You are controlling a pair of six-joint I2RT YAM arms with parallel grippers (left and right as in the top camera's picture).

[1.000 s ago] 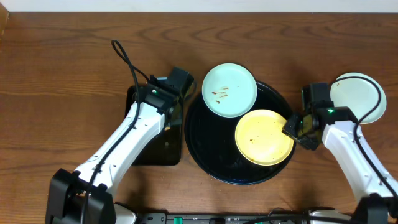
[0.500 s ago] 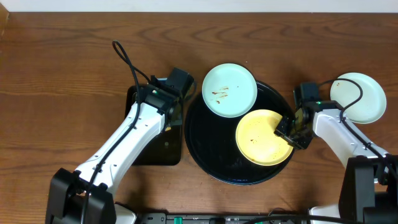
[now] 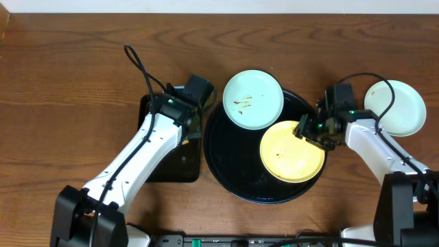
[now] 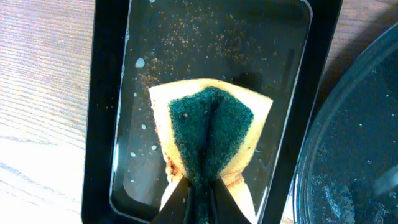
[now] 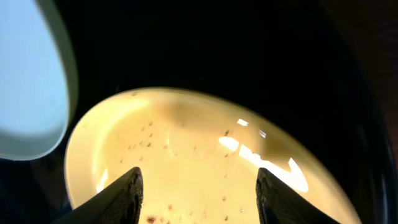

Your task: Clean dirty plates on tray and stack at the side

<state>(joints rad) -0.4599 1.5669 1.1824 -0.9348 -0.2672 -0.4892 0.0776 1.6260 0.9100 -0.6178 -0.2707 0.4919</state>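
Observation:
The round black tray (image 3: 230, 168) holds a pale yellow plate (image 3: 288, 156) speckled with brown dots. A mint plate (image 3: 254, 99) with brown smears rests on the tray's far rim. Another mint plate (image 3: 406, 110) lies on the bare wood at the right. My right gripper (image 3: 306, 130) hovers open over the yellow plate's right part. In the right wrist view its jaws (image 5: 198, 183) stand wide above the yellow plate (image 5: 193, 137), with nothing between them. My left gripper (image 4: 200, 186) is shut on a yellow sponge with a green scouring face (image 4: 211, 134).
The sponge hangs over a small rectangular black tray (image 4: 102, 93), wet and flecked, just left of the round tray (image 4: 360, 137). A black cable (image 3: 137, 65) loops over the table behind the left arm. The smeared mint plate's edge (image 5: 31, 81) shows left of the right gripper.
My right gripper has swung left and toward the far side, onto the yellow plate's right part, and its jaws have spread wider. The left arm and sponge have not moved.

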